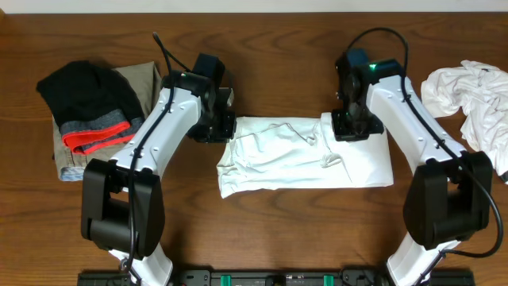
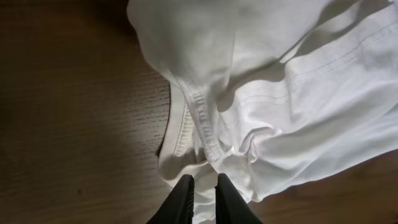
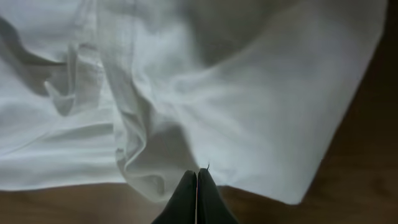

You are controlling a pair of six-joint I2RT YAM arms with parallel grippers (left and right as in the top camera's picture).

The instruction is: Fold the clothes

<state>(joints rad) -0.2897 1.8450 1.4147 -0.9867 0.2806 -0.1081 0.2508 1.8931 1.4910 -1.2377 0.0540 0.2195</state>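
Both arms point(image 1: 159, 131) bent inwd, jaws empty above shirt point(image 1: 305, 163)

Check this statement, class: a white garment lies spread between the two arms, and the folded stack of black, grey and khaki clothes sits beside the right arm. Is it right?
Not quite. The folded stack sits beside the left arm, not the right arm, as the overhead view shows. The white garment does lie spread between the two arms.
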